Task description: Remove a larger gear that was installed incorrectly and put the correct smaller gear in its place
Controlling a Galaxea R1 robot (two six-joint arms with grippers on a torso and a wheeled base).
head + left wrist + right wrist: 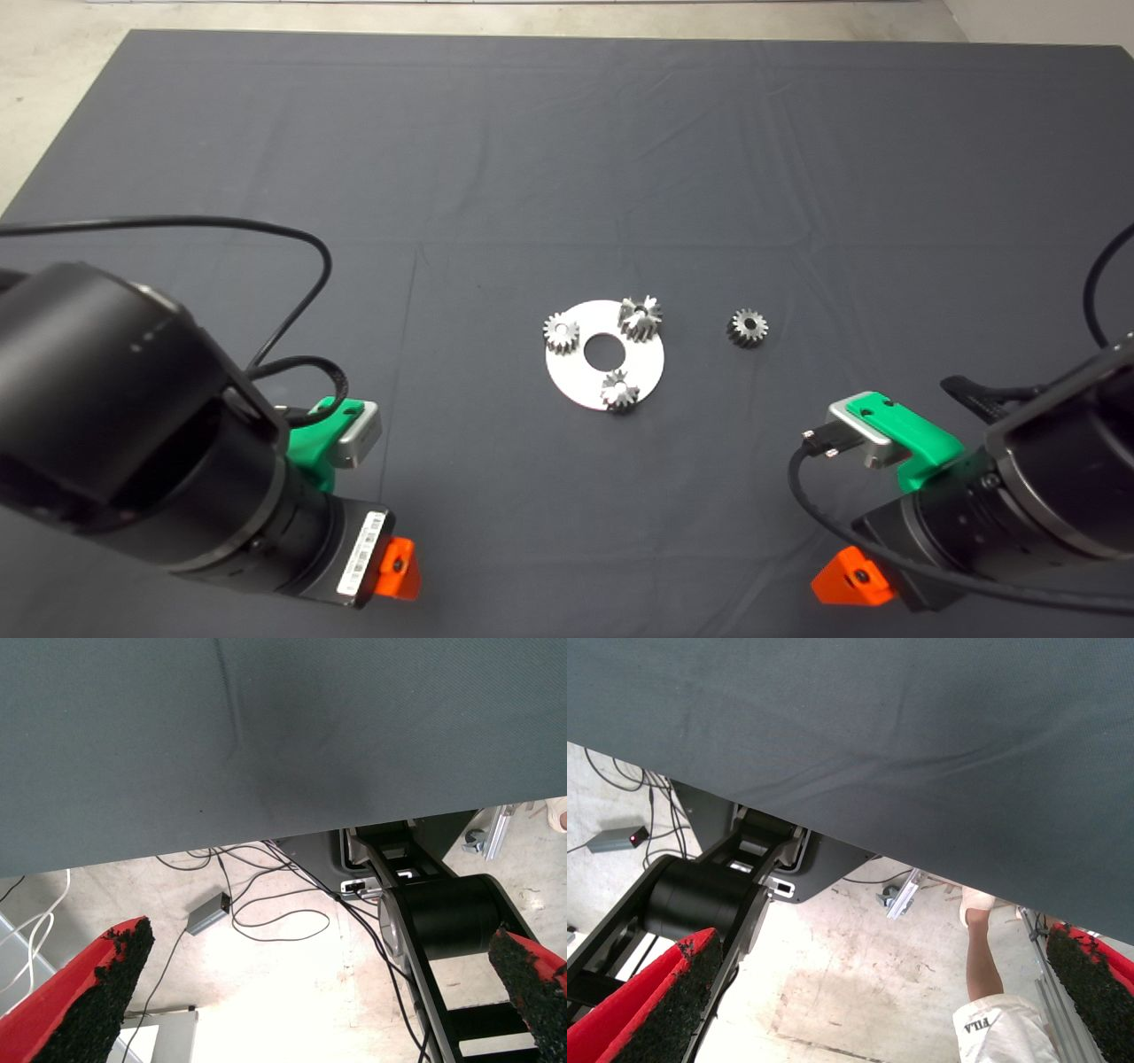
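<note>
Both fingers wide, empty. I should approach the larger gear point(640, 316) vertically, pinch across its teeth, lift straight off the plate point(580, 377); smaller gear point(748, 327) waits nearby.

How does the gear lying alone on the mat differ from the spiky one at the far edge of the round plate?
The smaller gear is dark with short blunt teeth; the larger gear is shiny with long pointed teeth. The smaller gear lies apart on the mat; the larger gear sits on the plate. Both are metal.
</note>
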